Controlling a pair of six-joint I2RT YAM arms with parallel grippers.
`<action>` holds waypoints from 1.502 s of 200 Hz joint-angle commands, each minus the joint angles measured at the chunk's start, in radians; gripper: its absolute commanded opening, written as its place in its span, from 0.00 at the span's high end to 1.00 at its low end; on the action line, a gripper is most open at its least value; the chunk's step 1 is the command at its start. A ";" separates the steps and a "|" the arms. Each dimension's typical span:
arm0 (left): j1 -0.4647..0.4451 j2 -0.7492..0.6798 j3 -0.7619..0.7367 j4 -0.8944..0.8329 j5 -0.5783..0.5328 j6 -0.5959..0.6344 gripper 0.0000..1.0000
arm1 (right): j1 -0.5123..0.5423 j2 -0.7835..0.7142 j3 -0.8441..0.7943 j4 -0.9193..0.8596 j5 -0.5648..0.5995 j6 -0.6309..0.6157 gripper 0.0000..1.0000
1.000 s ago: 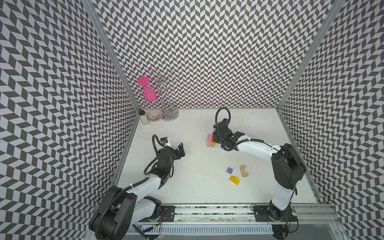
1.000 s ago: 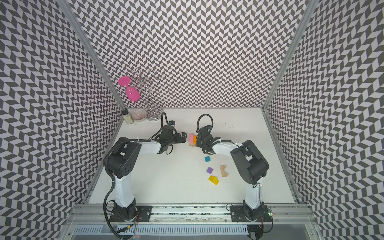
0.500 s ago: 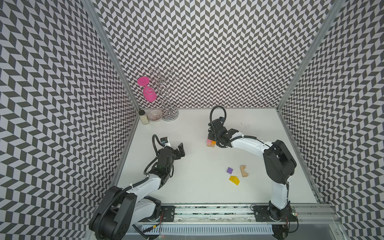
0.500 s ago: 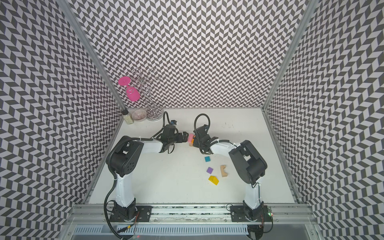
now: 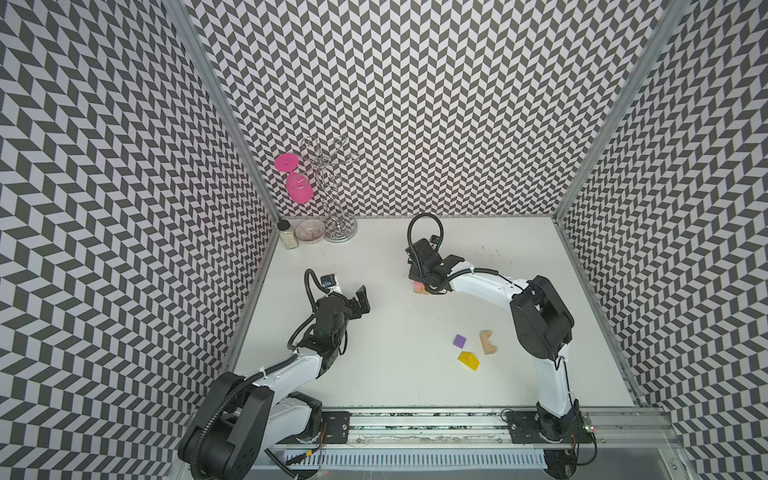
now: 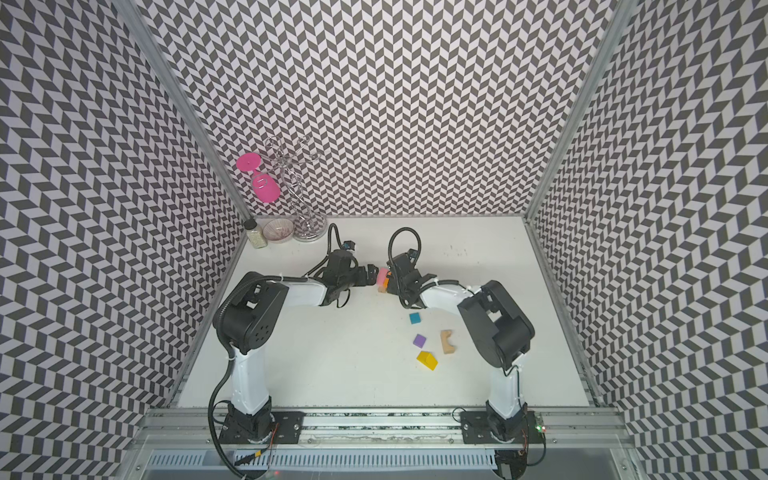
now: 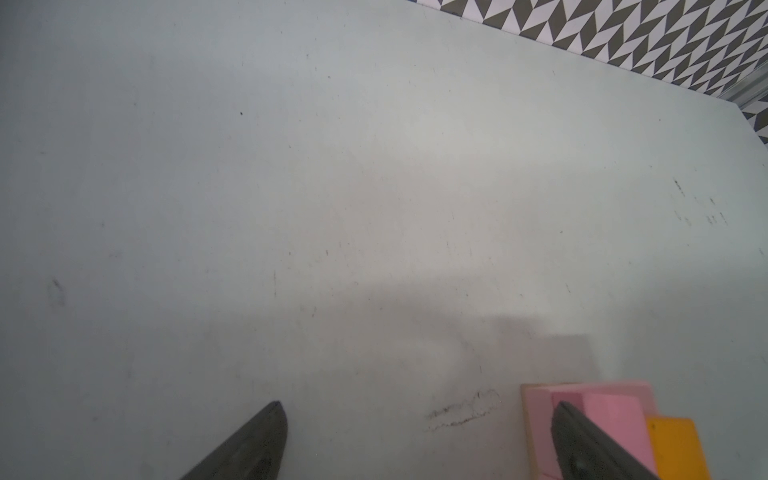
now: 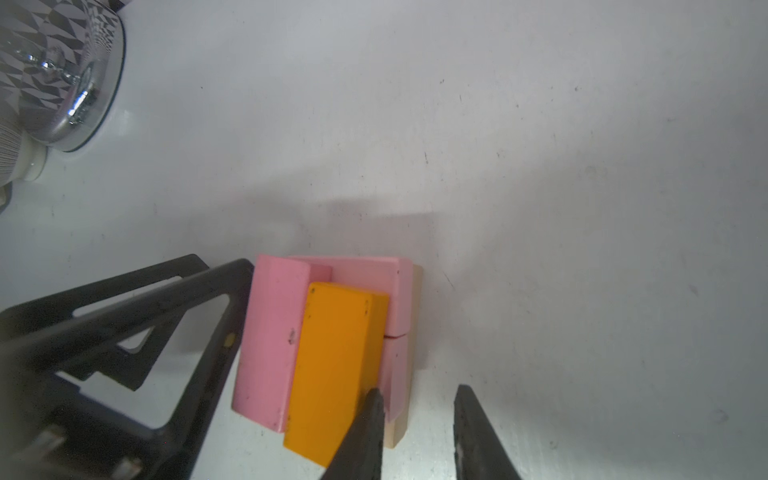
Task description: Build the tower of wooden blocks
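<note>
The tower (image 6: 382, 279) is a low stack: a tan base (image 8: 399, 432), pink slabs (image 8: 270, 336) and an orange slab (image 8: 336, 365) leaning on them. My right gripper (image 8: 417, 399) is almost shut with nothing in the narrow gap; one fingertip (image 8: 374, 415) overlaps the orange slab's edge. My left gripper (image 7: 417, 405) is open, one finger (image 7: 582, 440) against the pink slab (image 7: 606, 415). In a top view the left gripper (image 6: 371, 276) is at the tower; in a top view it (image 5: 360, 301) stands well apart from the tower (image 5: 417, 286). Loose: teal cube (image 6: 414, 318), purple cube (image 5: 459, 341), yellow roof piece (image 5: 468, 360), tan arch (image 5: 488, 342).
At the back left corner stand a wire rack (image 5: 340, 232) with a pink goblet (image 5: 298, 189) hanging on it, a glass bowl (image 5: 309, 230) and a small jar (image 5: 288, 235). Patterned walls close three sides. A metal rail (image 5: 415, 419) runs along the front.
My right gripper has slid left onto the tower's side. In a top view the left gripper has crept right to touch the pink slab. The loose blocks lie where they were.
</note>
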 commanded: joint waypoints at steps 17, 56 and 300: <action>-0.020 -0.044 -0.035 0.013 -0.001 -0.003 0.00 | 0.001 -0.036 -0.006 0.025 0.028 -0.001 0.71; -0.022 -0.054 -0.042 0.012 -0.009 -0.006 0.00 | -0.011 -0.013 0.019 0.023 0.030 0.000 0.71; -0.002 -0.474 -0.313 0.013 -0.158 -0.010 0.00 | -0.034 -0.369 -0.244 -0.008 -0.023 -0.163 0.37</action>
